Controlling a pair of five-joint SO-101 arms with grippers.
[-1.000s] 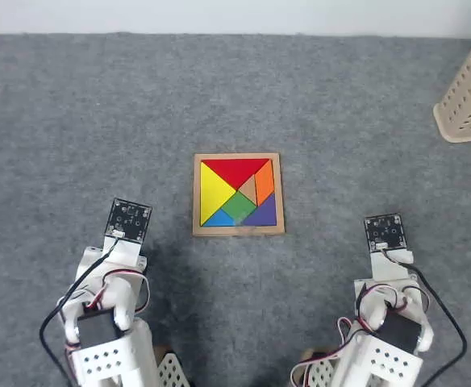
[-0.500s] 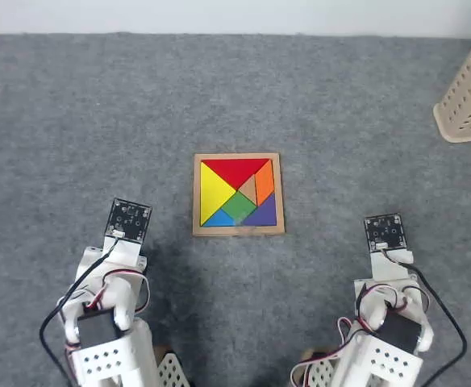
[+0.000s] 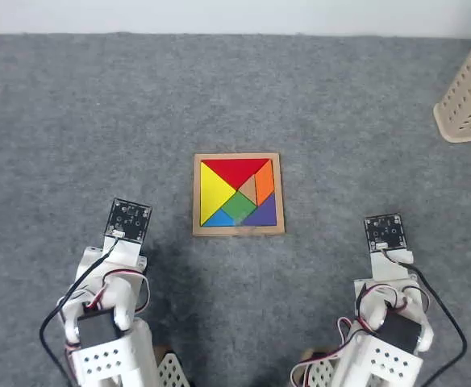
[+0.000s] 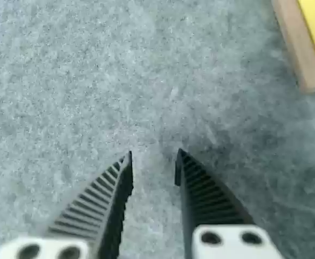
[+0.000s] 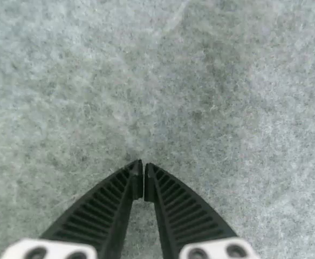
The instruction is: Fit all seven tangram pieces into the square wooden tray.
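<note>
Tray [image 3: 238, 156] comes first: it lies at the middle of the high view, flat on the grey tabletop [image 3: 82, 105], its edges nearly square with the frame. Being square, it has no long axis to line up with. Seven coloured pieces fill it: red triangle [image 3: 235, 171] along the top, yellow triangle [image 3: 212, 193] on the left, orange piece [image 3: 265, 184] on the right, small tan triangle [image 3: 248, 191] and green square [image 3: 238, 207] in the middle, and blue triangle [image 3: 218, 218] and purple triangle [image 3: 262, 214] along the bottom. From above I cannot tell whether every piece sits fully flush.

My arms sit at the bottom of the frame, well apart from the tray, which lies up-frame between them. My left arm [image 3: 110, 282] is the nearer; its wrist view catches a tray corner [image 4: 298, 54] at upper right, ahead and off to one side. My left fingers [image 4: 182, 167] stand slightly apart over bare tabletop, holding nothing. My right fingers [image 5: 143, 175] are closed together, empty too.

I judge the job as good as done. If a piece needs pressing down, the left arm should go.
</note>
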